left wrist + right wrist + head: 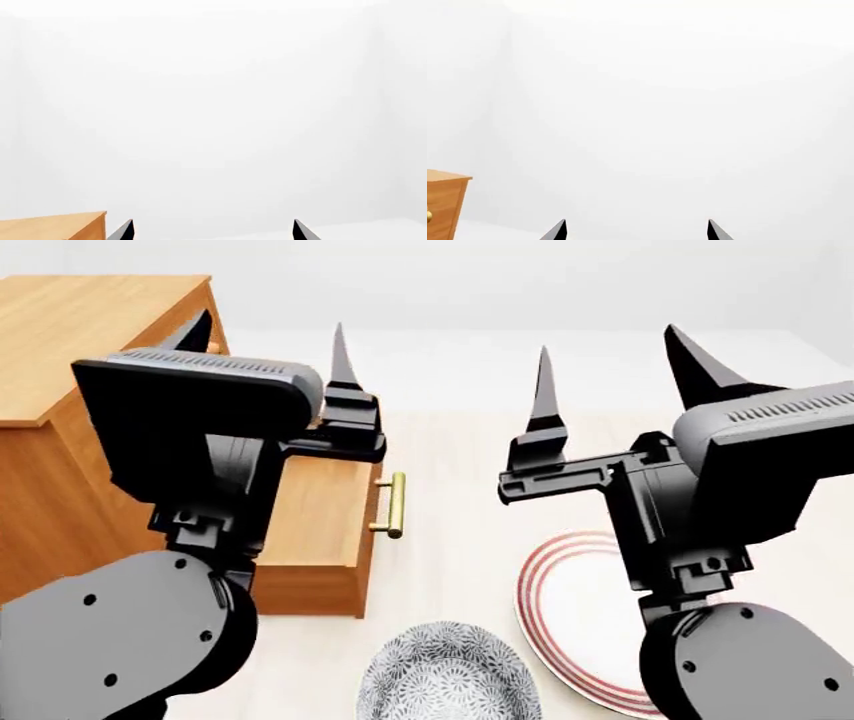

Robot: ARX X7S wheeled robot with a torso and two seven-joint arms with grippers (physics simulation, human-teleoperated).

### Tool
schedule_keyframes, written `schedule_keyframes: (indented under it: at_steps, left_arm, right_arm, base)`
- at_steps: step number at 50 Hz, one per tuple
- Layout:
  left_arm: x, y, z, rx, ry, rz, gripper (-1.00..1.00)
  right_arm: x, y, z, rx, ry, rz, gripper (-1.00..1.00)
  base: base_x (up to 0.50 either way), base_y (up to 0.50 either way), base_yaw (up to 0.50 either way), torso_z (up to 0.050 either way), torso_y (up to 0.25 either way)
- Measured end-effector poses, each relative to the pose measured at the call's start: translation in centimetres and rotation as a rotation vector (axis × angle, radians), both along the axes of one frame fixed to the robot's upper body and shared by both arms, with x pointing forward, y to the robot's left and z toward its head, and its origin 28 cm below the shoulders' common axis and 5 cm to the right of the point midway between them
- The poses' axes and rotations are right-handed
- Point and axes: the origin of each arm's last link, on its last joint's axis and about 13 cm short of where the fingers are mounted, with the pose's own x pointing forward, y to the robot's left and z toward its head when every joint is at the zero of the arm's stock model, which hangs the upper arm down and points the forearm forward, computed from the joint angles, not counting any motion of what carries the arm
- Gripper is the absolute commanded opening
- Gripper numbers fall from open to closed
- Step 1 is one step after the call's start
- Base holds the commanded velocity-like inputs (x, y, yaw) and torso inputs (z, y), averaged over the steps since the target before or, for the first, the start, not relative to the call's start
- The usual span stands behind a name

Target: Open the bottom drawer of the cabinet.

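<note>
The orange-brown cabinet [80, 350] stands at the left in the head view. One drawer [324, 502] sticks out of its front, low down, with its brass bar handle [391, 505] facing right. My left arm hides the other drawers, so I cannot tell for sure that this is the bottom one. My left gripper [267, 335] is open and empty, raised above the drawer with its fingers pointing up. My right gripper [607, 348] is open and empty, raised to the right of the handle. A cabinet corner shows in the left wrist view [60, 226] and in the right wrist view [444, 202].
A white plate with red rings [567, 625] lies on the pale table [454, 455] under my right arm. A grey patterned bowl [447, 680] sits at the near edge, right of the drawer front. White walls lie behind.
</note>
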Motion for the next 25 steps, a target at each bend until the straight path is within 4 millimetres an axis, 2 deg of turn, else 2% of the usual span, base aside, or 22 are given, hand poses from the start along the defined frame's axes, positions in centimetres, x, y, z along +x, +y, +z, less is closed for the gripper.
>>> schedule_keyframes:
  at_steps: [13, 25]
  left_arm:
    - [-0.7, -0.1, 2.3, 0.018, -0.091, 0.001, 1.0]
    - [-1.2, 0.0, 3.7, 0.025, -0.149, 0.004, 1.0]
  right_arm:
    - [-0.7, 0.3, 2.8, -0.02, -0.089, 0.011, 1.0]
    - [-1.3, 0.7, 5.4, -0.037, -0.171, 0.02, 1.0]
  base:
    - [0.0, 0.0, 0.0, 0.0, 0.0]
    - [0.0, 0.0, 0.0, 0.0, 0.0]
